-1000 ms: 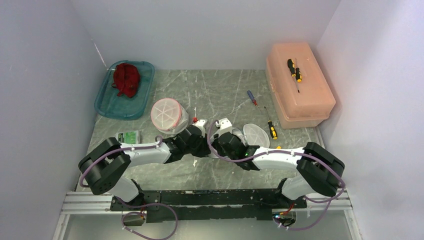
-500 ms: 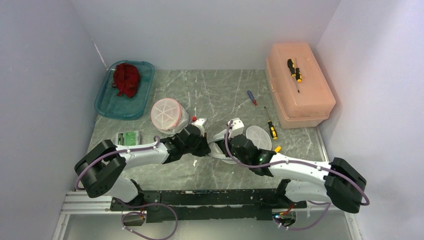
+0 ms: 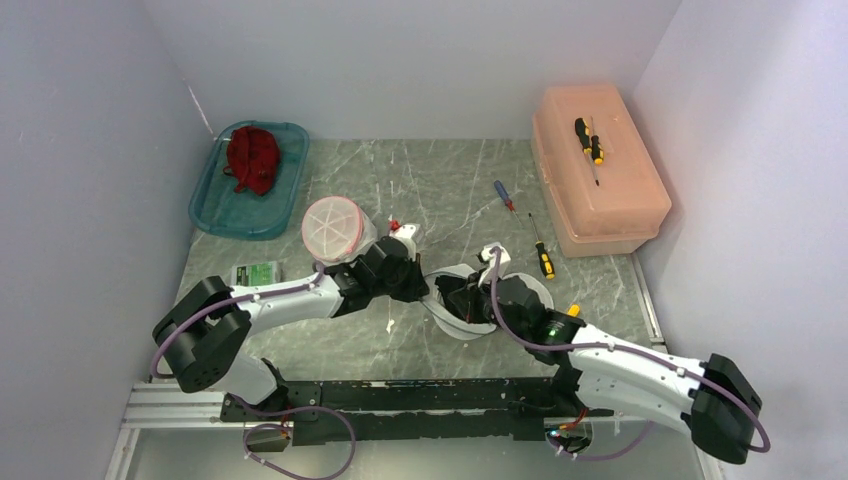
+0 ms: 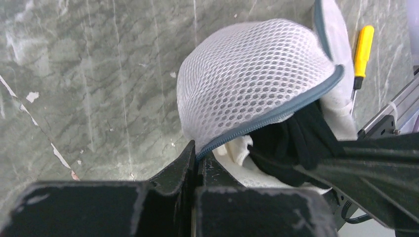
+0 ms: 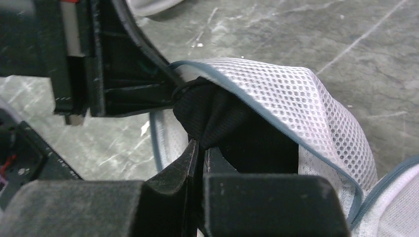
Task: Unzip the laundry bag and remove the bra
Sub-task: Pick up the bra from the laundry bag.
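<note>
- Two claws meet at the laundry bag (image 4: 252, 74), a white mesh pouch with a grey zip edge. It lies on the grey marbled worktop (image 3: 440, 190), a little right of the middle and towards the near side.
- The left claw (image 4: 196, 154) is clenched on the bag's grey zip edge, the zip tape pinched between its fingers.
- The right claw (image 5: 200, 148) is clenched on a fold of the black bra (image 5: 217, 116). The bra sits in the bag's parted mouth, partly under the mesh flap.
- A green packet (image 3: 258, 273) lies on the worktop beside the left arm; its print is too small to read.
- A teal tray (image 3: 215, 215) holding a red cloth (image 3: 252, 158) sits in the far left corner, close to the left wall.
- A pink toolbox (image 3: 610, 190) runs along the right wall, with a yellow-and-black screwdriver (image 3: 590, 140) lying on its lid.
- A round mesh pouch (image 3: 333, 228) with pink trim stands just beside the left arm's wrist, on its far side.
- A blue-and-red screwdriver (image 3: 503, 194) and a yellow-handled screwdriver (image 3: 541, 255) lie loose between the bag and the toolbox, the yellow-handled one nearer the bag.
- Bare worktop stretches across the far middle, between tray and toolbox, and along the near strip between the two arms.
</note>
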Motion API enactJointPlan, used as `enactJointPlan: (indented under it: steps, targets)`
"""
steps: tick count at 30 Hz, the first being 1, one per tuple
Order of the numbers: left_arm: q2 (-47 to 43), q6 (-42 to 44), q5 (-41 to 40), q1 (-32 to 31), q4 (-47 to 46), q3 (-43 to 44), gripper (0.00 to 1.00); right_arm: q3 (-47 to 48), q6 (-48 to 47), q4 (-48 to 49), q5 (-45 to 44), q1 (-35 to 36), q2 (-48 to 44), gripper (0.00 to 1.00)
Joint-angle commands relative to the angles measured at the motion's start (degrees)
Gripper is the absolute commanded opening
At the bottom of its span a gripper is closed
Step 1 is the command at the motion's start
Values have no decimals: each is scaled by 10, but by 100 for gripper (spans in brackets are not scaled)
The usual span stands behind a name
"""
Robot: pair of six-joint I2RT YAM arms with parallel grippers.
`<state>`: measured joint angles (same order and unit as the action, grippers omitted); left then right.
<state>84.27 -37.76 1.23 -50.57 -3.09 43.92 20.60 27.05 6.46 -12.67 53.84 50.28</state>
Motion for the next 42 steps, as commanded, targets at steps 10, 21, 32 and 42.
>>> enactJointPlan:
  steps: [10,21,32,42]
  targets:
    - [-3,-5,-29,10,53,54,3,16,22,-52,101,-56,-132,0]
    - [-18,-6,-44,17,69,50,3,55,16,-58,148,-92,-171,0]
    - [-89,-24,5,18,50,27,72,10,46,-28,116,-93,-137,0]
    - [-102,-26,56,-2,34,20,94,1,62,-22,95,-92,-119,0]
